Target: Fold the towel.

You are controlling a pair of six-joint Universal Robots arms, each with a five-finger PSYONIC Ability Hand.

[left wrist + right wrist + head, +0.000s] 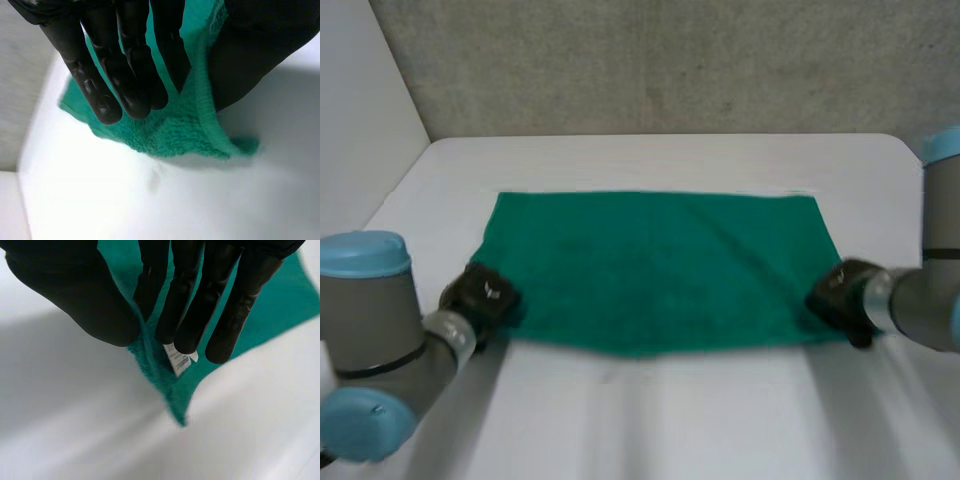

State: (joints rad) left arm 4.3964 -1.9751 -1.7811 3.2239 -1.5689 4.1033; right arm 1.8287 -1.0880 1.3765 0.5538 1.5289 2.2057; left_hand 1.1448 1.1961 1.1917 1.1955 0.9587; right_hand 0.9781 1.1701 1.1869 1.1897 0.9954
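A green towel [655, 265] lies spread on the white table [660, 420], its near edge lifted a little. My left hand [480, 297] pinches the towel's near left corner. In the left wrist view the straight fingers [125, 70] press the green towel [185, 130] against the thumb [250, 55]. My right hand [842, 295] pinches the near right corner. In the right wrist view the fingers [200, 305] and thumb [85, 300] clamp the towel [165, 380] just above its white label [177, 359], and the corner tip hangs below.
A grey wall [660, 60] rises behind the table's far edge, and a pale panel [360, 100] stands at the left. Bare table lies in front of the towel, between my two arms.
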